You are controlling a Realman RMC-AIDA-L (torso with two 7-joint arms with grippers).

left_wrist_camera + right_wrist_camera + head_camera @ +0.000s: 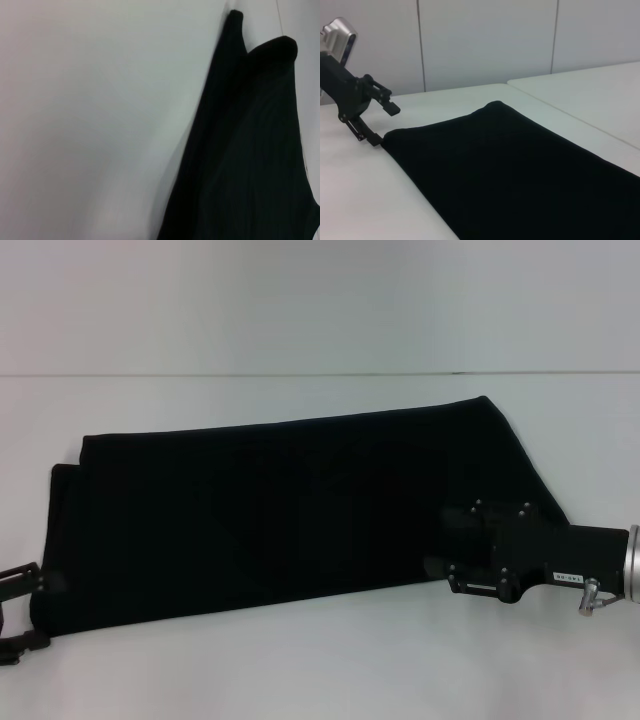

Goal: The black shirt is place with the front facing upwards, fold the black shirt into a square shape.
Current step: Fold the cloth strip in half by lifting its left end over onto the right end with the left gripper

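Black cloth shirt (280, 510), long strip mid-frame: my left claw (22, 608) gapes wide lower left; right claw (470, 565), open too. I should grab both corners evenly.

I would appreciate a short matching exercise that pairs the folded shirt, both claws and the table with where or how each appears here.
Things:
1. large black cloth shirt
2. left claw
3. right claw
4. white table

States:
A. open at the shirt's left end
B. over the shirt's right end
C. folded into a long band
D. bare, under the cloth

Pairs: 1-C, 2-A, 3-B, 4-D
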